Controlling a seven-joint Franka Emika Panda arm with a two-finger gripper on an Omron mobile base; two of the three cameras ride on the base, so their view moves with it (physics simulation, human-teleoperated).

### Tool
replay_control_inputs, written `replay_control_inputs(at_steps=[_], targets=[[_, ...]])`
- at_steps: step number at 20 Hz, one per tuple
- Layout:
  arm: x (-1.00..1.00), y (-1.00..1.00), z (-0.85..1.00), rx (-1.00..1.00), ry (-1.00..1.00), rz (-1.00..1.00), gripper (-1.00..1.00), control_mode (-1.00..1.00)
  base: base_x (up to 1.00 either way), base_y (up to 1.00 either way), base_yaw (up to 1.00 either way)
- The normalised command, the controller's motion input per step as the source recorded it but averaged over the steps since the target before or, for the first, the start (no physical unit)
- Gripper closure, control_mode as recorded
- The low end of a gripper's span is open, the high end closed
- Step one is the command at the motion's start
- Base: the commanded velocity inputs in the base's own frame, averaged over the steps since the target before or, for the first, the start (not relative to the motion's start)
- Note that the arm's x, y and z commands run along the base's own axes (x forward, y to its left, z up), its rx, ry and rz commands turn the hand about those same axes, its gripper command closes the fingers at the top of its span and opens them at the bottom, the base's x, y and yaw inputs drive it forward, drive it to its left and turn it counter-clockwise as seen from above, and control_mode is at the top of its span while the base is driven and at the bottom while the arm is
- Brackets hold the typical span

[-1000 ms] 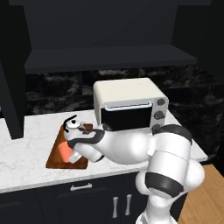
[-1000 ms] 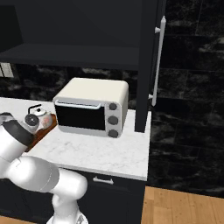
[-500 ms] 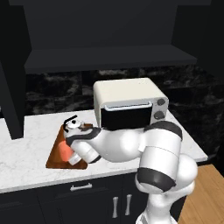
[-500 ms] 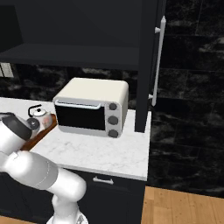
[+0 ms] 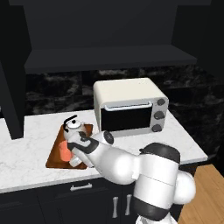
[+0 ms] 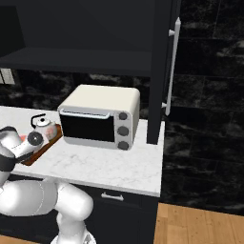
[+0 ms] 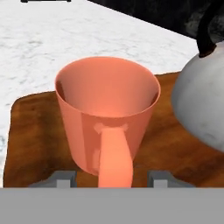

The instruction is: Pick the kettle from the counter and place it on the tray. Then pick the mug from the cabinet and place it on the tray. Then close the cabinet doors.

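Note:
The orange mug [image 7: 107, 109] stands upright on the dark wooden tray [image 7: 35, 131], its handle pointing toward the hand. My gripper [image 7: 113, 178] is open, its fingertips [image 7: 63, 177] standing a little clear of the handle on either side. The whitish-grey kettle [image 7: 201, 105] sits on the same tray just beside the mug. From the left base view, the kettle [image 5: 73, 127] is at the tray's [image 5: 54, 153] far end and the mug [image 5: 65, 153] at its near end under the hand [image 5: 75, 156]. The cabinet [image 5: 109, 57] above stands open.
A cream toaster oven [image 5: 129, 107] stands on the marble counter [image 5: 26, 144] right of the tray. One open black cabinet door [image 6: 159, 71] with a long silver handle [image 6: 171, 66] hangs past the oven's right side; the other door [image 5: 11, 100] hangs at the left.
The jaws have opened off the mug's handle, leaving the mug standing on the tray. The arm has swung lower, the hand staying near the mug.

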Motion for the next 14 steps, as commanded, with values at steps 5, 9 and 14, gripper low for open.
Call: replay_control_inputs(at_steps=[5,9,14], targets=[[-0.02,-0.11,0.43,0.00,0.04,-0.02,-1.00,-1.00,0.00,0.00,0.00],[-0.09,-0.14,0.53,0.00,0.12,-0.04,-1.00,-1.00,0.00,0.00,0.00],[-0.29,-0.07,0.53,0.01,0.08,-0.04,-1.00,-1.00,0.00,0.00,0.00]])
